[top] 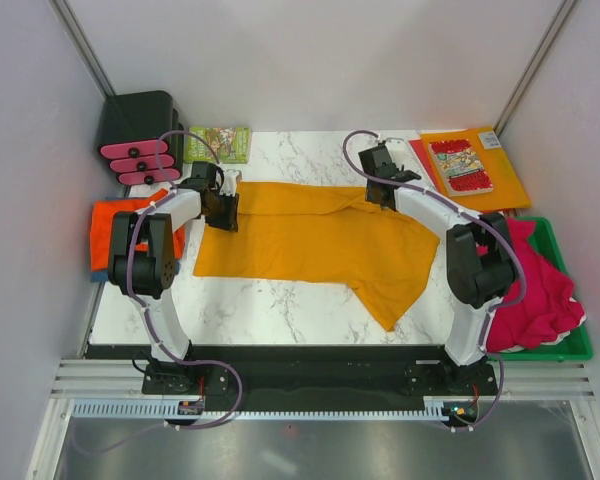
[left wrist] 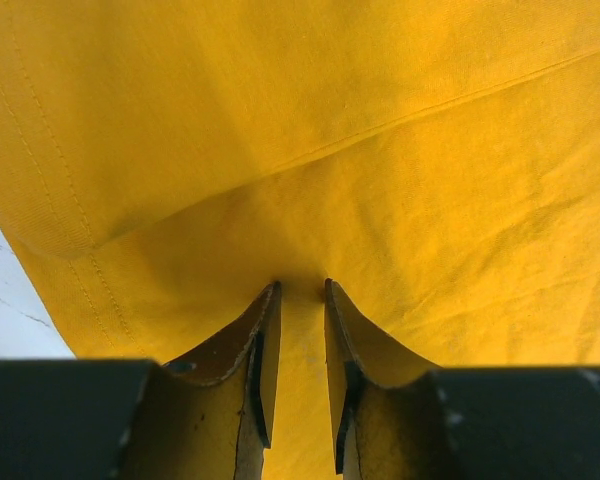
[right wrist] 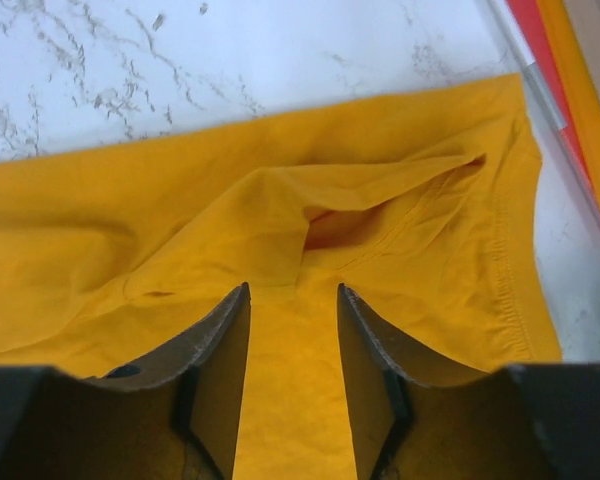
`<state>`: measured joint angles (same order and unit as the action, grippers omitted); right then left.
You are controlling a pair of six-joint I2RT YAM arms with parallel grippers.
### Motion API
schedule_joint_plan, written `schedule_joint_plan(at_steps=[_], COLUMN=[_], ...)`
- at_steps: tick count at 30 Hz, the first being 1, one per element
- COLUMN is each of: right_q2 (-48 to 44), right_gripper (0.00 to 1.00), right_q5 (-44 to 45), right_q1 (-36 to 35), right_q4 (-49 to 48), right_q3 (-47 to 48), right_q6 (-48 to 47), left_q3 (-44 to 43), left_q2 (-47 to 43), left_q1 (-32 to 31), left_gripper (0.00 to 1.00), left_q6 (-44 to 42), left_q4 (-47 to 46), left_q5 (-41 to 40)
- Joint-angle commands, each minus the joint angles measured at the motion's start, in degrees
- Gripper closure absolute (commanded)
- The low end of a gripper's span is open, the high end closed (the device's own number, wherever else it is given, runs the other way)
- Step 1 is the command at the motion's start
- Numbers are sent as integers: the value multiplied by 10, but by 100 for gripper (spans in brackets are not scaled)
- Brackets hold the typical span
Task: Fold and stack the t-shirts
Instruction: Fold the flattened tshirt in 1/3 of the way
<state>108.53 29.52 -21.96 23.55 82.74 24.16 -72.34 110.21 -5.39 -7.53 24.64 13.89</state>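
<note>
A mustard t-shirt (top: pixel 310 240) lies spread on the marble table, one sleeve pointing toward the front right. My left gripper (top: pixel 225 212) is at its left edge, its jaws a narrow gap apart with mustard cloth (left wrist: pixel 380 180) filling the gap (left wrist: pixel 301 287). My right gripper (top: pixel 378 192) hovers at the shirt's far right corner, open (right wrist: pixel 293 288), above a rumpled fold by the hem (right wrist: pixel 500 280). A red-orange t-shirt (top: pixel 110 225) lies folded at the left edge, with a strip of blue (top: pixel 98 272) under it. Crimson-pink t-shirts (top: pixel 540 290) are heaped at the right.
The crimson-pink heap sits in a green bin (top: pixel 570 350). An orange folder (top: pixel 505 180) with a comic book (top: pixel 460 165) lies at the back right. A black box (top: pixel 140 125) with pink pieces and a green booklet (top: pixel 220 145) stand at the back left.
</note>
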Motion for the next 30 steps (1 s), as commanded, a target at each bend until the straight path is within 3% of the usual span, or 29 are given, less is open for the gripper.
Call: schedule_joint_plan(at_steps=[1, 9, 19, 30], right_q2=[-4, 37, 3, 11], right_gripper=[54, 61, 51, 55], right_q5=[-14, 5, -2, -18], right_q1=[-5, -1, 51, 59], right_q4=[-18, -22, -31, -54], right_q3=[-29, -8, -42, -57], right_q6=[5, 9, 54, 59], left_q3=[4, 7, 5, 13], left_q2=[-6, -8, -3, -6], left_q1=[-6, -6, -6, -6], left_gripper=[69, 69, 69, 70], left_q6=[0, -6, 1, -6], left_q4=[-9, -9, -12, -14], left_q5=[18, 11, 12, 5])
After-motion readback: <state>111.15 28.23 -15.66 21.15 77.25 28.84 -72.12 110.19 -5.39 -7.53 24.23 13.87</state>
